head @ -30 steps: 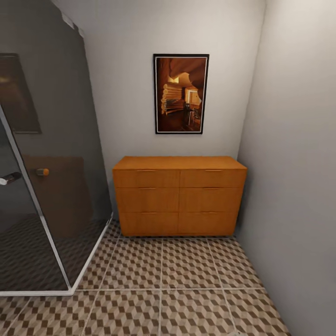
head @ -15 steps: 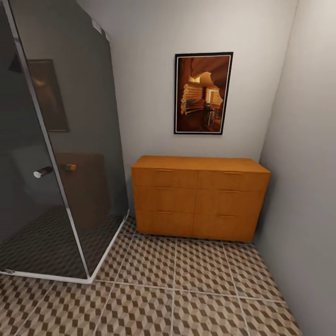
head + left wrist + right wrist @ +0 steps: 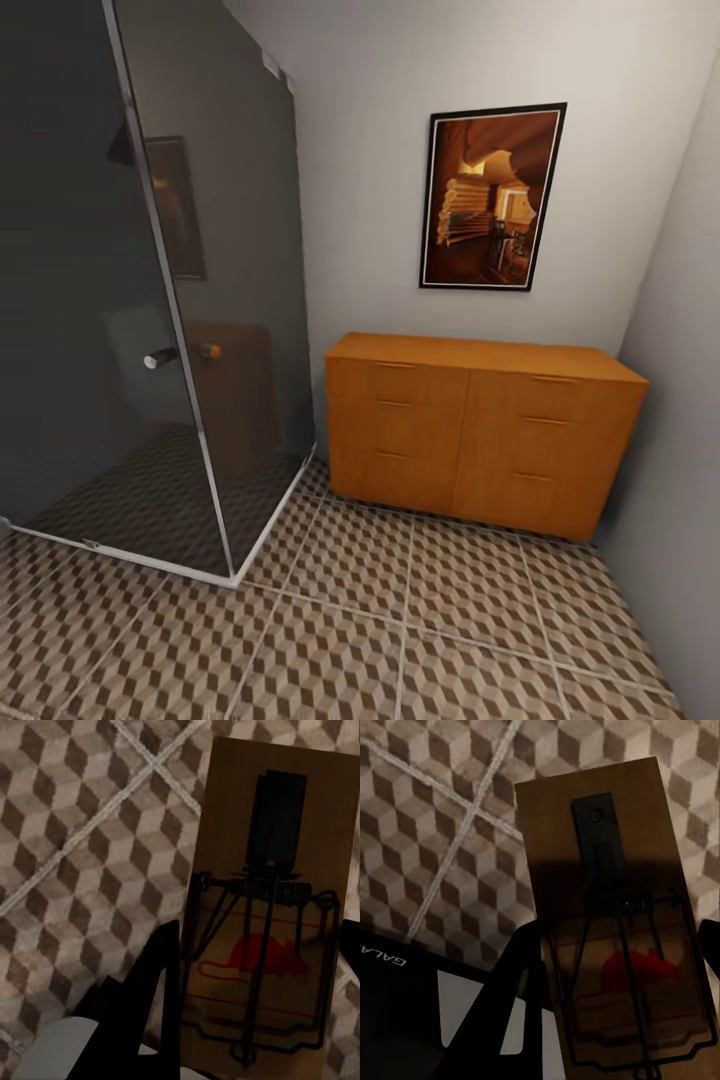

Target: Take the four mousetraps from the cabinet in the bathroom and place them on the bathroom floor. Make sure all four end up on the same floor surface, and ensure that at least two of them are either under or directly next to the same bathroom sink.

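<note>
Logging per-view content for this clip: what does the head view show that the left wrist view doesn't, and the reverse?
Head view: the orange-brown cabinet against the back wall with its drawers shut, a framed picture above it, and a dark glass shower enclosure beside it.

Left wrist view: a mousetrap, a wooden board with dark metal parts and a red mark, seated between the left gripper fingers and held above the tiles.

Both: the cube-pattern bathroom floor with pale grout lines.
</note>
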You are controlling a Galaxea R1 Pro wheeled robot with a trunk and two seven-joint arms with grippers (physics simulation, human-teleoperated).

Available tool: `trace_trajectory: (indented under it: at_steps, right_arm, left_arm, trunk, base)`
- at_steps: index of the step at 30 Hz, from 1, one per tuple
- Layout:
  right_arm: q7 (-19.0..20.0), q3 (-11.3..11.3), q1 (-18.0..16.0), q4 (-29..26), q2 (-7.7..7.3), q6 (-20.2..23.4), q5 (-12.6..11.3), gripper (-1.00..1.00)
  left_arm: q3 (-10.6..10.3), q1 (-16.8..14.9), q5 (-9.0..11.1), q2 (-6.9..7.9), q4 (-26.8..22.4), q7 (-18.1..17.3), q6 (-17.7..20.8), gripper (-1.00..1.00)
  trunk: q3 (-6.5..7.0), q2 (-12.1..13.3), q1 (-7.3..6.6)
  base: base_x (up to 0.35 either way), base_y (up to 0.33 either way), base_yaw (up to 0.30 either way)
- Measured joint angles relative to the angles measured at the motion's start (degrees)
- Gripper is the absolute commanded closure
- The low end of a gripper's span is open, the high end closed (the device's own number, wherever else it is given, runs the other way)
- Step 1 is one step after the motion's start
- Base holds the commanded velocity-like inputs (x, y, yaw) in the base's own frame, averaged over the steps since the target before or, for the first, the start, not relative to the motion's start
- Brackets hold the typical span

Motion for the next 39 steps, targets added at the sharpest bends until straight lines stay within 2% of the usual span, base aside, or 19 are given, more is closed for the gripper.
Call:
trace_trajectory:
  at_steps: [39]
  right_arm:
    - [-0.27,0.0,0.0,0.0,0.09,-0.2,0.07,1.0]
  left_arm:
    - [0.09,0.01,0.08,0.0,-0.01,0.12,-0.03,1.0]
  trunk:
    - [0.0,0.0,0.0]
  base:
    - [0.0,0.0,0.283]
